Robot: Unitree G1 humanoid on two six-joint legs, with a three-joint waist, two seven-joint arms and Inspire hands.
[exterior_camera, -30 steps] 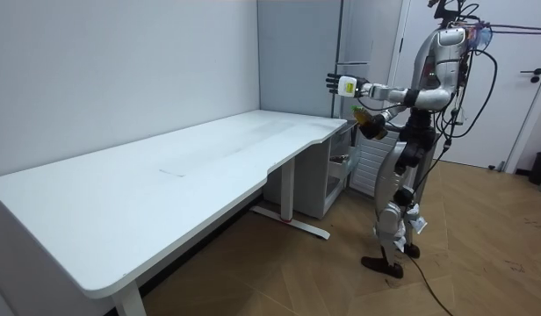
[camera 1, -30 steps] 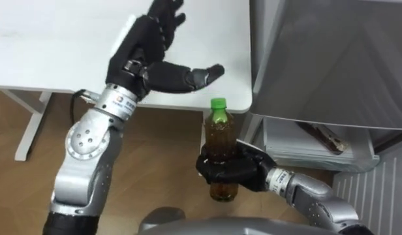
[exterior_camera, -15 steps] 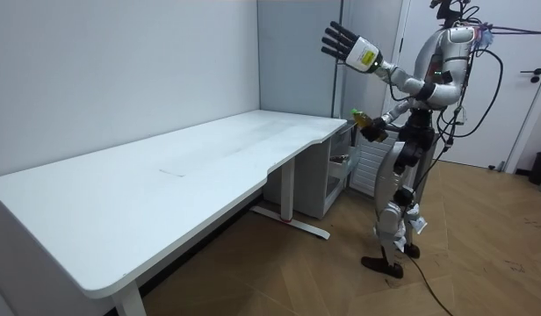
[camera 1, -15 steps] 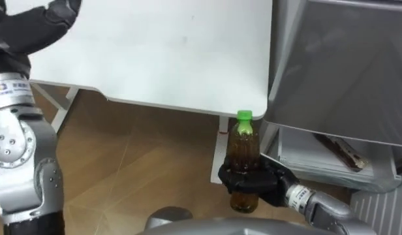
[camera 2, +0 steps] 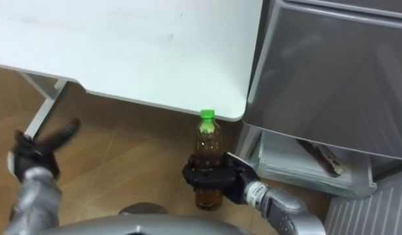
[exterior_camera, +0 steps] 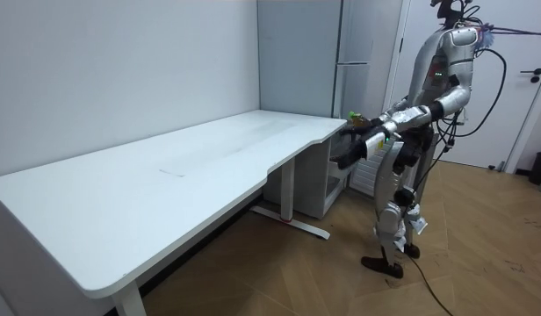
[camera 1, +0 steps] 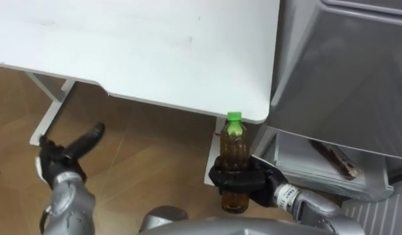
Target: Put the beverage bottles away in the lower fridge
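I stand upright on the wood floor (exterior_camera: 279, 281) just off the far end of the white table (exterior_camera: 165, 175), facing it. The tall grey fridge (exterior_camera: 367, 35) is close by, beyond that end. My left hand (exterior_camera: 349, 154) hangs low, below the table's far corner and out in front of my hips. My right hand (exterior_camera: 367, 127) is higher, near the same corner, with a green-capped bottle (exterior_camera: 355, 118) at it. The grip is closed around the bottle's middle. A white door (exterior_camera: 508, 79) is behind me.
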